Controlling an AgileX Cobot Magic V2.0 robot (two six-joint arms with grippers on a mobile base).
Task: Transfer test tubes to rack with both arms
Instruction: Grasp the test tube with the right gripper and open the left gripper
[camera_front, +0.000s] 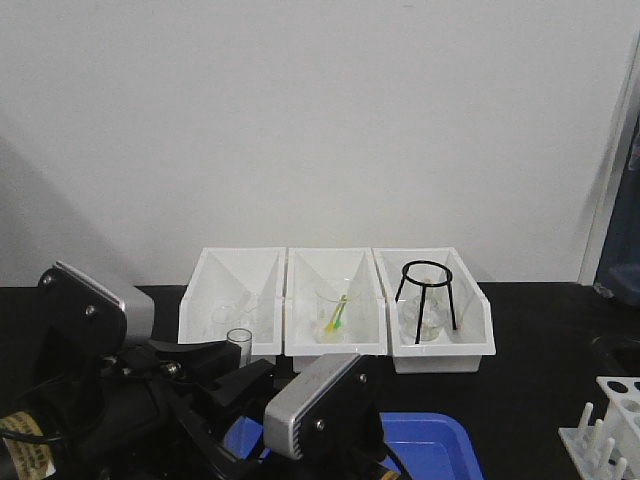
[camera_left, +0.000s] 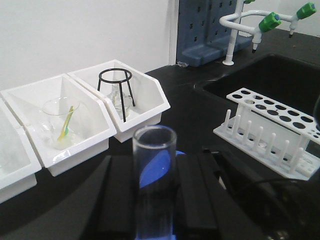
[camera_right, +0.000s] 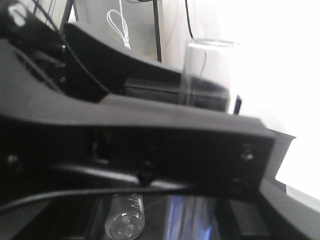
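Observation:
My left gripper (camera_left: 154, 200) is shut on an upright clear test tube (camera_left: 154, 165), whose open rim stands above the jaws. In the front view this tube (camera_front: 239, 342) sticks up from the left gripper (camera_front: 238, 365) in front of the bins. The white rack (camera_left: 272, 125) stands to the right on the black table, apart from the tube, and its corner shows in the front view (camera_front: 608, 425). In the right wrist view the left arm crosses close in front. Below it my right gripper (camera_right: 160, 227) stands open around the lower part of the tube (camera_right: 125, 220) my left gripper holds.
Three white bins (camera_front: 335, 345) stand in a row at the back; one holds a beaker with a yellow-green stick (camera_left: 65, 127), another a black tripod stand (camera_left: 116, 92). A blue tray (camera_front: 430, 445) lies under the arms. A sink (camera_left: 270, 75) with green-tipped taps lies behind the rack.

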